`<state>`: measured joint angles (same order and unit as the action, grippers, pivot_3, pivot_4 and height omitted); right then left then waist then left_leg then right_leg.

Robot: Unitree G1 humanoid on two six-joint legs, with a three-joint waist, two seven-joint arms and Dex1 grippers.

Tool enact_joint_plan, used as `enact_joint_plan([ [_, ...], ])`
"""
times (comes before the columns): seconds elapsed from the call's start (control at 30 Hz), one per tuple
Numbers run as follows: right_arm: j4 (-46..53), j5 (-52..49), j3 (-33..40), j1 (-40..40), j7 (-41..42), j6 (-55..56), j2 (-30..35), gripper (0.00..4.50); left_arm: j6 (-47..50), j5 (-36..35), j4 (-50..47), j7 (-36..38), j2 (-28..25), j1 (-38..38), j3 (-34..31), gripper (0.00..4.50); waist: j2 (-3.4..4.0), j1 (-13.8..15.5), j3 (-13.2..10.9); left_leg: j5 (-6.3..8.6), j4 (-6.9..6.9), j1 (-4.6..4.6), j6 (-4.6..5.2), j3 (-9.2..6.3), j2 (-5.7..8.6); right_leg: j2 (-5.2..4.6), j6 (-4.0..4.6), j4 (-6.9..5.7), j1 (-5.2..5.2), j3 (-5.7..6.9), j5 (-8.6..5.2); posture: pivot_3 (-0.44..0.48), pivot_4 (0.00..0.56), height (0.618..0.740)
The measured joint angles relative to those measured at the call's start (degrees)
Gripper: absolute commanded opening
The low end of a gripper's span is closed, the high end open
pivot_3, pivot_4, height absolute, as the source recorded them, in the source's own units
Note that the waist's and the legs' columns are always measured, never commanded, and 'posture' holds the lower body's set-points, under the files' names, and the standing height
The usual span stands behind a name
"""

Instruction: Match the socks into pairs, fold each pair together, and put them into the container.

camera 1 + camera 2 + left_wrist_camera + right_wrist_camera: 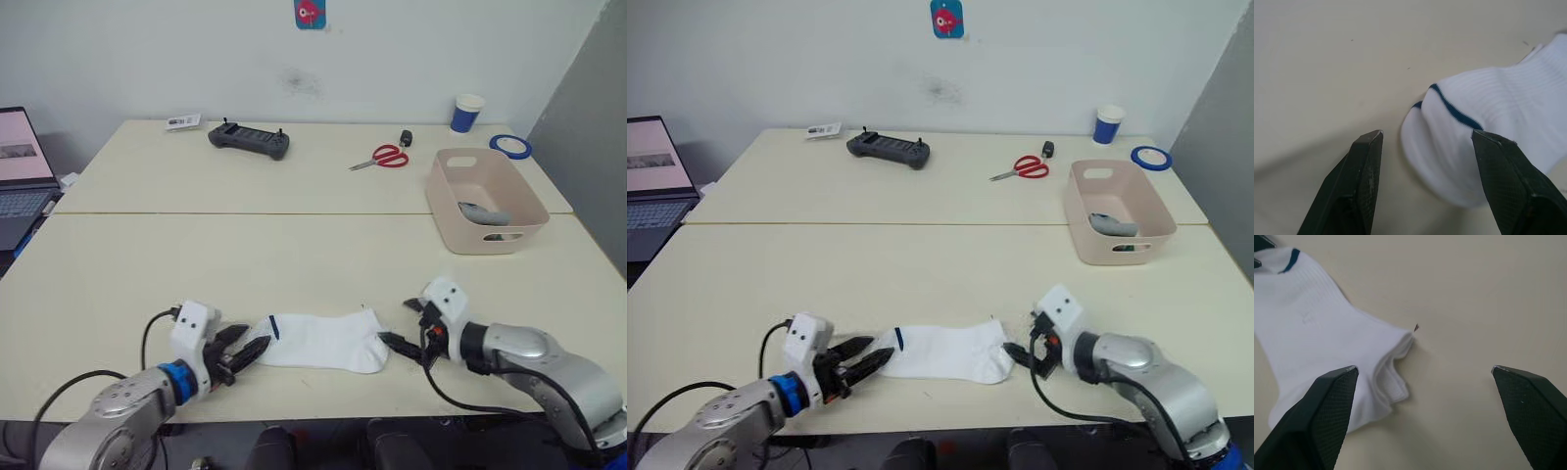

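White pair [328, 341]: two white socks laid one on the other, flat on the near table [127, 274], long axis running crosswise between the two arms; this is the landmark for everything below.
Left gripper [247, 352]: at the pair's left end, the end with the dark-blue marks; fingers spread, one fingertip [1484, 142] over the sock's edge, the other on bare table beside it, holding nothing.
Right gripper [400, 342]: at the pair's right end, where the layered edges flare; fingers wide apart, empty, one beside the cloth and one out over bare table.
Nearer arm: neither; each sits right at its own end.
Likely next move: close on both ends, then carry one end over the other along the long axis.
Container [512, 196]: well beyond the pair, to its right; grey socks [483, 212] already inside.
Scissors [384, 157]: farther still, left of the container.
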<state>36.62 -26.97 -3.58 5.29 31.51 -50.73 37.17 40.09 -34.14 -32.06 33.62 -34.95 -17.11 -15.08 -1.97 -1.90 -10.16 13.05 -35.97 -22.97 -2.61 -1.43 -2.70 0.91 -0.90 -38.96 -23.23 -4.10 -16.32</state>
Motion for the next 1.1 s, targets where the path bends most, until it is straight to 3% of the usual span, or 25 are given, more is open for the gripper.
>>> enact_joint_plan([
  [0.1,2.1,-1.4,-0.1,0.6,2.4,2.6,-0.1,4.48,-0.9,-2.7,0.1,4.9,-3.2,0.7,-3.2,2.81,0.0,0.0,0.0,0.0,0.0,0.0,0.0,-0.02,-0.02,0.0,0.03,0.0,0.0,0.03,-0.02,0.0,0.15,0.74],
  [0.2,2.7,-1.3,-2.3,2.9,3.2,3.2,-1.2,3.53,-1.5,-3.9,0.1,8.5,-5.6,4.6,-2.5,2.22,0.01,0.0,0.0,0.0,-0.02,0.0,0.0,0.0,0.0,-0.01,0.01,0.0,0.01,0.01,-0.01,0.0,0.15,0.74],
  [0.3,3.1,-0.7,-8.0,4.9,3.4,3.5,-2.9,2.43,-1.9,-3.5,-0.8,9.8,-6.8,9.8,1.0,1.28,0.01,0.0,0.0,0.0,-0.02,0.0,0.0,0.04,0.01,-0.02,0.0,0.02,0.02,-0.02,0.0,0.0,0.15,0.74],
  [0.43,-0.1,4.8,-17.6,6.9,3.3,4.9,-4.1,0.9,-3.3,1.8,-0.8,10.8,-7.8,12.1,10.6,0.01,0.01,-0.1,0.0,0.01,0.02,-0.02,0.0,0.04,-0.01,0.01,-0.3,0.04,0.0,-0.02,0.11,0.0,0.15,0.74],
  [0.53,-3.9,8.7,-22.6,7.5,2.9,6.9,-6.3,0.02,-5.7,7.1,2.3,10.4,-7.5,13.5,16.5,0.0,0.01,-0.1,0.0,0.01,0.07,0.0,0.01,-0.05,-0.04,0.07,-0.27,-0.01,-0.02,0.05,0.09,0.0,0.15,0.74],
  [0.77,-8.2,14.2,-25.3,5.3,4.2,12.6,-4.0,0.02,-11.9,15.2,9.4,9.2,-6.2,14.2,21.8,0.0,0.01,0.0,0.0,0.01,0.02,0.03,0.01,-0.01,0.0,-0.01,-0.24,-0.01,0.06,0.03,0.07,0.0,0.15,0.74],
  [1.1,-3.8,12.3,-14.4,-1.8,8.1,14.0,4.9,0.02,-17.2,15.2,10.8,9.8,-4.5,11.0,19.3,0.0,0.12,-0.3,0.4,0.01,0.02,0.19,0.01,0.06,-0.04,-0.01,-0.05,-0.06,0.15,-0.02,-0.03,0.0,0.15,0.74],
])
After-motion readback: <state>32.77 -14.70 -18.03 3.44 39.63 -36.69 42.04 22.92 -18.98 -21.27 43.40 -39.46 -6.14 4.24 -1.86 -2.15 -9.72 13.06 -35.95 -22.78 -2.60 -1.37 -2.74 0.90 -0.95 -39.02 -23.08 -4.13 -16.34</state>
